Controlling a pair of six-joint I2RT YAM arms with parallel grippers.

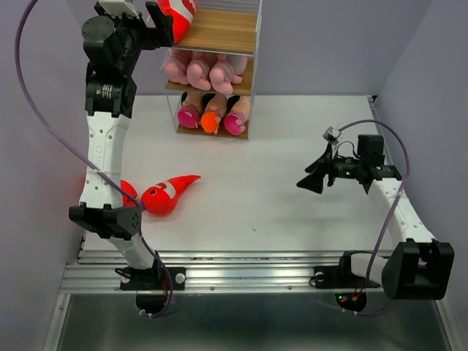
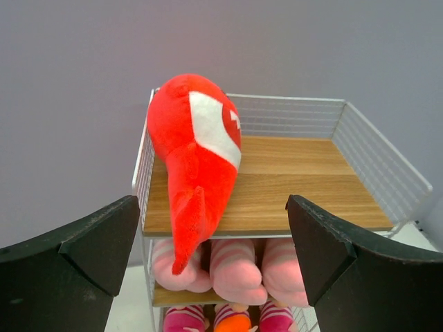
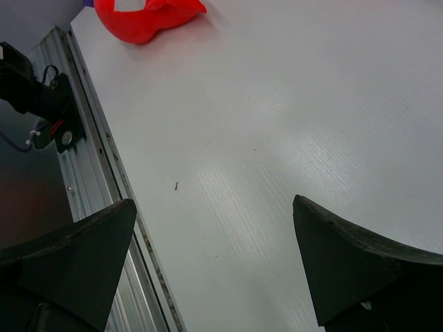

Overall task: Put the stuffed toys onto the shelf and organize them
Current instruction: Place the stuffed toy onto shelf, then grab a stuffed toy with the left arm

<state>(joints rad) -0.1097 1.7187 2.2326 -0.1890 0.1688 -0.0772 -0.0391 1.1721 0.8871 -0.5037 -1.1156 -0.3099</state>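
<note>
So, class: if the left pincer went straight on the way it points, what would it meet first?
Probably the red shark on the shelf's top board; the open left pincer faces it, though depth is unclear.

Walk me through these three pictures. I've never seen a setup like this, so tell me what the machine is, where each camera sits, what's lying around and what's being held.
These are two robot arms bolted at the near edge of a white table. The overhead picture looks down from behind them. The other two come from cameras on each wrist; the black wedges at the bottom are that arm's own fingers.

The left gripper is raised at the shelf, open and holding nothing. A red shark lies on the top board, its tail hanging over the front edge. Pink toys fill the middle tier and dolls the bottom one.

The right gripper hangs open over bare table. Another shark lies on the table near the left arm, with something red partly hidden behind that arm.
</note>
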